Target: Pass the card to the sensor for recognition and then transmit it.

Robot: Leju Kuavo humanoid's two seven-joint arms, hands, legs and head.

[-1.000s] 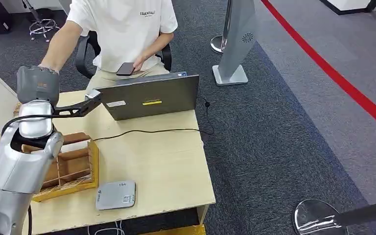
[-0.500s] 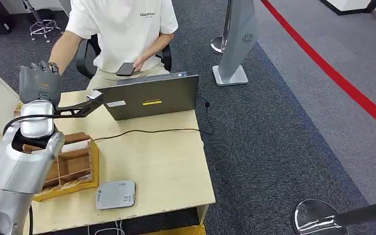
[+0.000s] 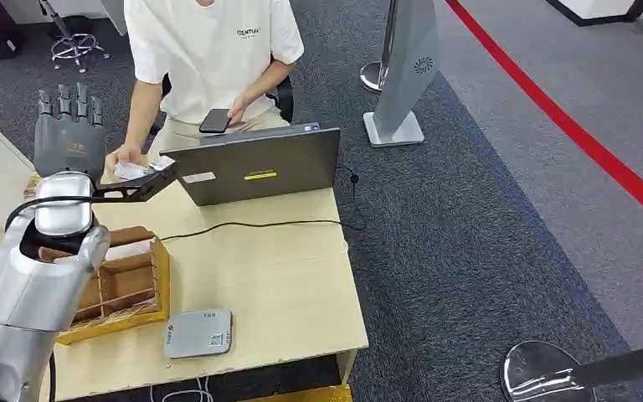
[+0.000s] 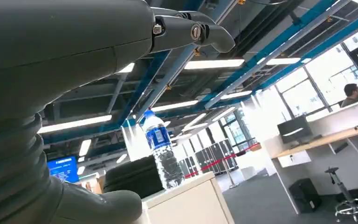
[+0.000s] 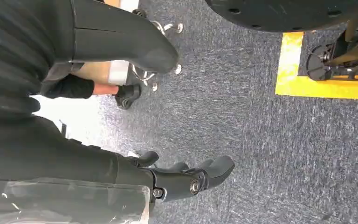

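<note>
The left robot hand stood raised beyond the desk, fingers straight and spread, holding nothing. The card lay in the person's hand just beside it. The right robot hand hung over carpet, fingers loosely apart, holding nothing.

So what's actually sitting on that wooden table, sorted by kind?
Laptop: 1
Wooden divided box: 1
Flat grey sensor device: 1
Black cable: 1
Total: 4

The person's hand at the far edge holds something white, possibly the card; too small to tell.
</note>
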